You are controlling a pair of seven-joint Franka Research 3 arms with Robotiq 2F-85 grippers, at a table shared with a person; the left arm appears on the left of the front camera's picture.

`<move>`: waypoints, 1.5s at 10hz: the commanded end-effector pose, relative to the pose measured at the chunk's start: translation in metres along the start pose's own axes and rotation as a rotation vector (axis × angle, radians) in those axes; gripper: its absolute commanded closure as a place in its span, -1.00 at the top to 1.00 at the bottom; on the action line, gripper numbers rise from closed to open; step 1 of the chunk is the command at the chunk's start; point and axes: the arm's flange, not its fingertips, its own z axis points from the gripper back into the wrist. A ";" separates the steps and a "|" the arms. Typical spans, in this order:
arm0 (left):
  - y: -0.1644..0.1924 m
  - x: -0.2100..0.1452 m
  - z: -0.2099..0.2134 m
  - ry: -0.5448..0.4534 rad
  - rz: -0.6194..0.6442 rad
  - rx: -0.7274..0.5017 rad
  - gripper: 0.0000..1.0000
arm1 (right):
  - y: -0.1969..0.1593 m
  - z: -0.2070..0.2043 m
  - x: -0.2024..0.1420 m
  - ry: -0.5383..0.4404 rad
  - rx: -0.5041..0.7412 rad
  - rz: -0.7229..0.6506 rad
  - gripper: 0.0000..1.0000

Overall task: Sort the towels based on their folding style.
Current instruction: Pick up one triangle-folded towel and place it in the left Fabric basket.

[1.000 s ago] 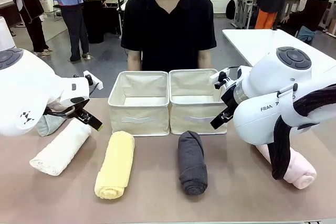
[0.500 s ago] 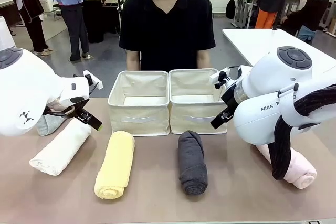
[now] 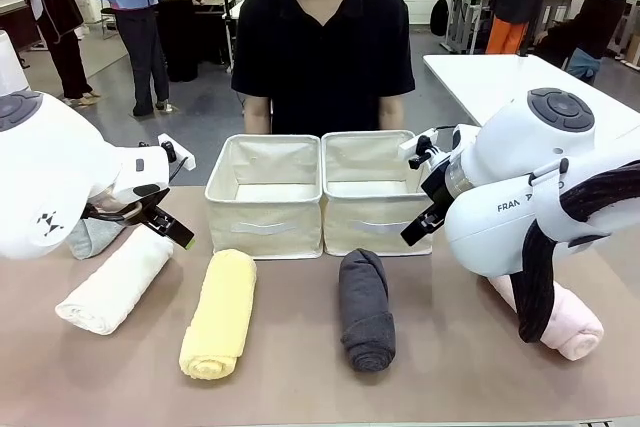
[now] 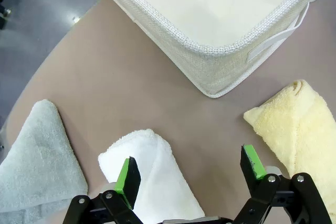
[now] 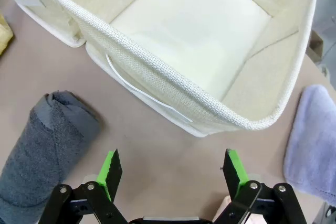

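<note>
Four rolled towels lie in a row on the table: white (image 3: pixel 110 287), pale yellow (image 3: pixel 220 312), dark grey (image 3: pixel 366 307) and pink (image 3: pixel 565 322), the pink one partly behind my right arm. A light teal cone fold (image 3: pixel 92 237) peeks out behind my left arm. My left gripper (image 4: pixel 190 169) is open above the white roll's end (image 4: pixel 149 177), with the teal fold (image 4: pixel 39 161) to one side and the yellow roll (image 4: pixel 294 129) to the other. My right gripper (image 5: pixel 172 169) hangs open over bare table between the grey roll (image 5: pixel 44 145) and the periwinkle fold (image 5: pixel 312 142).
Two beige fabric bins stand side by side at the table's middle, the left one (image 3: pixel 262 232) and the right one (image 3: pixel 368 232), both with nothing in them. A person in a black shirt (image 3: pixel 322 47) stands right behind them. A white table (image 3: pixel 500 77) stands at the far right.
</note>
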 end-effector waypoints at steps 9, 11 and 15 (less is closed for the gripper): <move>0.033 0.121 0.175 0.090 -0.054 0.003 1.00 | 0.020 0.213 0.094 0.017 -0.134 0.046 1.00; 0.033 0.139 0.225 0.052 -0.055 0.013 1.00 | 0.026 0.271 0.111 -0.048 -0.192 0.019 1.00; 0.031 0.134 0.226 0.053 -0.043 0.015 1.00 | 0.028 0.277 0.100 -0.060 -0.148 0.045 1.00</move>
